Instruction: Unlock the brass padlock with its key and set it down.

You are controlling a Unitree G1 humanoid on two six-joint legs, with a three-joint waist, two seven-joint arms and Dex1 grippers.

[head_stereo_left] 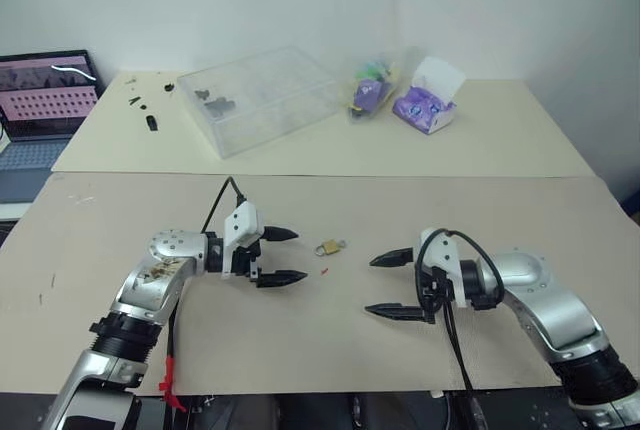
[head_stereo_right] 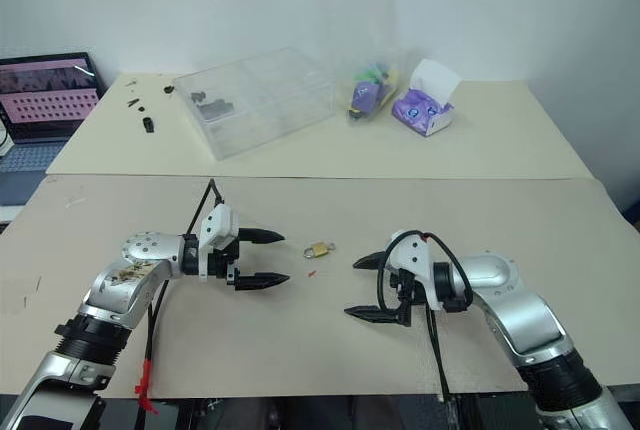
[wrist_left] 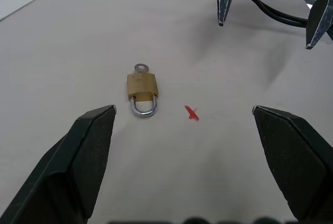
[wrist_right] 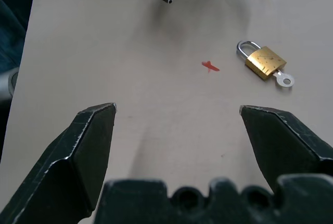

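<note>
The brass padlock [head_stereo_left: 328, 247] lies flat on the beige table between my two grippers, its silver shackle closed and its key [wrist_left: 140, 68] sticking out of the body's bottom. My left gripper [head_stereo_left: 284, 256] hovers open just left of it, fingers pointing toward the lock. On the other side my right gripper [head_stereo_left: 392, 285] is open too, pointing back at the lock from a little farther off. In the wrist views the padlock [wrist_left: 141, 89] [wrist_right: 265, 62] rests beyond the fingertips, touched by neither.
A tiny red mark [head_stereo_left: 325, 272] sits on the table just in front of the lock. At the back stand a clear plastic box [head_stereo_left: 258, 98], a purple tissue pack [head_stereo_left: 427, 100] and a bag [head_stereo_left: 372, 93]. A laptop [head_stereo_left: 45, 100] is at far left.
</note>
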